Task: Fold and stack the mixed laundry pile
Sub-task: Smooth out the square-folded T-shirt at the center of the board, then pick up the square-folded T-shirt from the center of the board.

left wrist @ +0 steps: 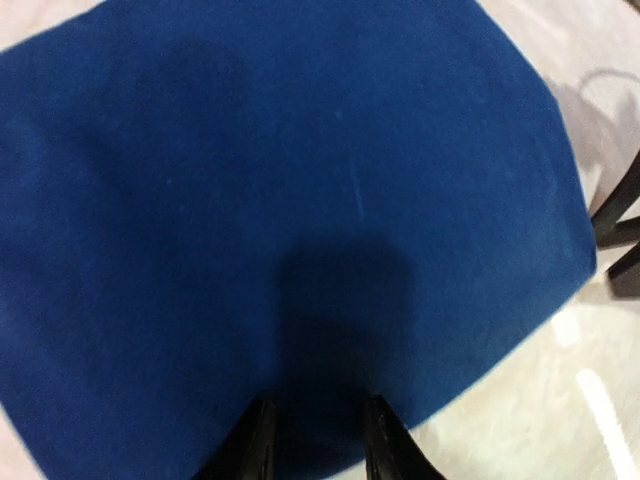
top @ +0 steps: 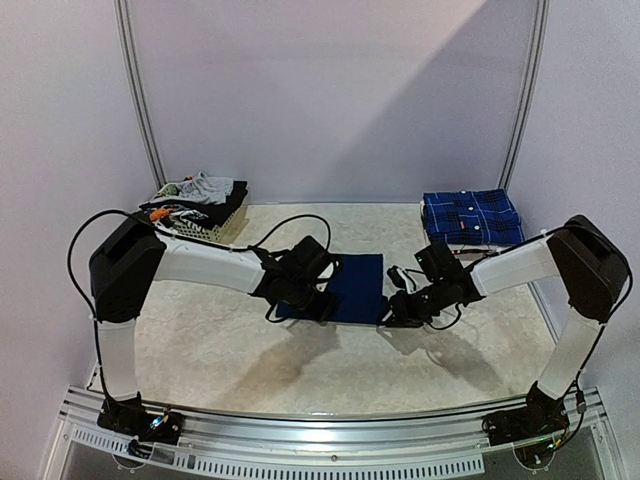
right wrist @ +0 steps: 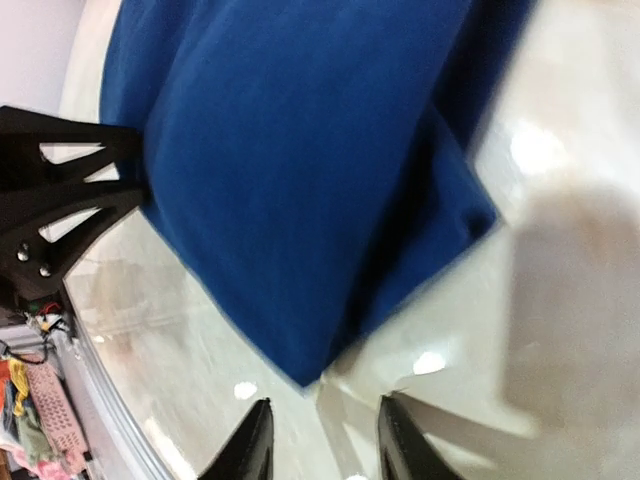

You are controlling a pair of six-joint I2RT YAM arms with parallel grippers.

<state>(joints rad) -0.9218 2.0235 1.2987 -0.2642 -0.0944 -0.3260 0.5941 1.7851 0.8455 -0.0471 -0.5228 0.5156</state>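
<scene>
A navy garment (top: pixel 352 285) lies folded flat in the middle of the table; it fills the left wrist view (left wrist: pixel 280 200) and the upper part of the right wrist view (right wrist: pixel 300 170). My left gripper (top: pixel 312 297) is open and empty at the middle of its near edge, the fingers (left wrist: pixel 255 445) over the cloth. My right gripper (top: pixel 396 312) is open and empty just off its near right corner. The blue-and-black plaid shirt (top: pixel 470 217) lies folded at the back right. The remaining pile of grey, black and orange-white pieces (top: pixel 197 197) sits at the back left.
A white slatted basket (top: pixel 205 229) holds the back-left pile. The table's back edge meets the wall behind both stacks. Bare table surface (top: pixel 330 370) lies between the garment and the arm bases.
</scene>
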